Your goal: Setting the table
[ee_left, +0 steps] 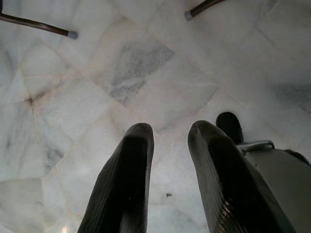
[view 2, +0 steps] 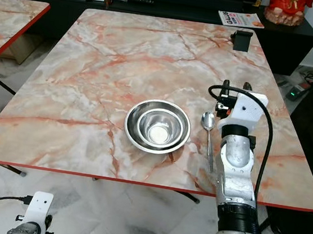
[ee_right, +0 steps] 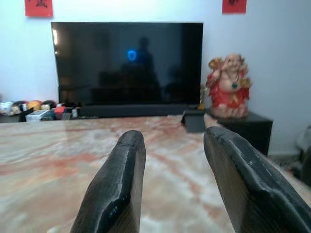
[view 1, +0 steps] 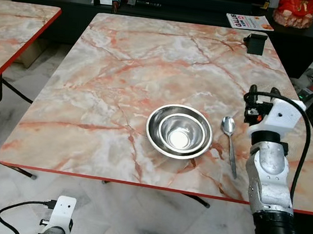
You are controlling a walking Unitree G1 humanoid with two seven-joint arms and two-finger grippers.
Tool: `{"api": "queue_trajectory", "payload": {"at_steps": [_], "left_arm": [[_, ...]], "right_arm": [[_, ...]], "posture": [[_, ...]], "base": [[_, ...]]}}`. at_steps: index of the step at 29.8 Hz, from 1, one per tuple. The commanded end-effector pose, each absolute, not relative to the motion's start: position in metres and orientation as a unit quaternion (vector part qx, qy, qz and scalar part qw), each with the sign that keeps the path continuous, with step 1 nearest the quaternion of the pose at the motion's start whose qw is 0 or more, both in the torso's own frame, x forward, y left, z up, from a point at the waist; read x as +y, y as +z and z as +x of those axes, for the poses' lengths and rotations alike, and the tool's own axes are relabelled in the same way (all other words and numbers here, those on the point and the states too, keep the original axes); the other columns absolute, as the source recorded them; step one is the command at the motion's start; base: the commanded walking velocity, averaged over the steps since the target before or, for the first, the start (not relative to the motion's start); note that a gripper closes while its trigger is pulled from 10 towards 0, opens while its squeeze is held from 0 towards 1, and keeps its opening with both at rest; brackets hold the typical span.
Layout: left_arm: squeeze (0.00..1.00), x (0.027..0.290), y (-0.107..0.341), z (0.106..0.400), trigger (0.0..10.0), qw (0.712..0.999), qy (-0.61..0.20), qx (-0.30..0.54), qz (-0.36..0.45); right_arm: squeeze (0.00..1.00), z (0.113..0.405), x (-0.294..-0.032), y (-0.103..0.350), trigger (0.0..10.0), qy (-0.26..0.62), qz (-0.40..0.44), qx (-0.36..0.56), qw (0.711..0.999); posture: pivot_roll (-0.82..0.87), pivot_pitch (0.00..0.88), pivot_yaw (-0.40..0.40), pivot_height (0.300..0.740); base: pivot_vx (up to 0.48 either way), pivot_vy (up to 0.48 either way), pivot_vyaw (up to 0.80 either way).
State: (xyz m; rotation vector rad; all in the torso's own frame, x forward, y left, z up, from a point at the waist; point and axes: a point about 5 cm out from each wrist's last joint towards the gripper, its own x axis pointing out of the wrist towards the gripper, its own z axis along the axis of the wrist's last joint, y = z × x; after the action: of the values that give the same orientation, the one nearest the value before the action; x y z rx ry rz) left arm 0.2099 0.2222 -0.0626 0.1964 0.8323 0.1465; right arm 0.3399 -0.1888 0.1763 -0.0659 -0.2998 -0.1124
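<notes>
Two steel bowls (view 1: 179,131), one nested inside the other, sit near the front edge of the marble table (view 1: 151,60). A steel spoon (view 1: 230,142) lies just right of them, handle toward me. My right gripper (view 1: 264,91) hovers over the table to the right of the spoon and a little beyond it, pointing at the far side. In the right wrist view this gripper (ee_right: 175,138) is open with nothing between its fingers. My left arm (view 1: 60,219) hangs below the table's front edge. Its gripper (ee_left: 171,130) is open over the floor.
A small black box (view 1: 256,43) stands at the table's far right corner. Behind it is a black console with a magazine (view 1: 249,22), a red figurine (view 1: 296,11) and a TV (ee_right: 126,68). A second marble table (view 1: 14,27) stands to the left.
</notes>
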Motion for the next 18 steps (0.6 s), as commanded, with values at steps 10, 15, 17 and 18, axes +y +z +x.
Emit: {"api": "queue_trajectory", "payload": {"at_steps": [10, 15, 17, 18], "left_arm": [[0.0, 0.227, -0.065, 0.203, 10.0, 0.905, 0.096, 0.405, 0.086], [0.0, 0.23, -0.065, 0.201, 10.0, 0.905, 0.096, 0.406, 0.085], [0.0, 0.23, -0.065, 0.202, 10.0, 0.905, 0.096, 0.404, 0.086], [0.0, 0.231, -0.064, 0.203, 10.0, 0.906, 0.096, 0.404, 0.086]], "right_arm": [[0.0, 0.341, -0.179, 0.17, 10.0, -0.044, -0.011, -0.137, 0.99], [0.0, 0.34, -0.172, 0.168, 10.0, -0.038, -0.004, -0.144, 0.989], [0.0, 0.338, -0.171, 0.165, 10.0, -0.038, -0.002, -0.139, 0.99], [0.0, 0.336, -0.17, 0.164, 10.0, -0.037, 0.0, -0.138, 0.99]], "posture": [[-0.01, 0.114, 0.008, 0.74], [-0.01, 0.087, 0.017, 0.74], [-0.02, 0.085, 0.018, 0.74], [-0.02, 0.085, 0.018, 0.74]], "base": [[0.0, 0.285, 0.0], [0.0, 0.362, 0.0], [0.0, 0.384, 0.0], [0.0, 0.382, 0.0]]}}
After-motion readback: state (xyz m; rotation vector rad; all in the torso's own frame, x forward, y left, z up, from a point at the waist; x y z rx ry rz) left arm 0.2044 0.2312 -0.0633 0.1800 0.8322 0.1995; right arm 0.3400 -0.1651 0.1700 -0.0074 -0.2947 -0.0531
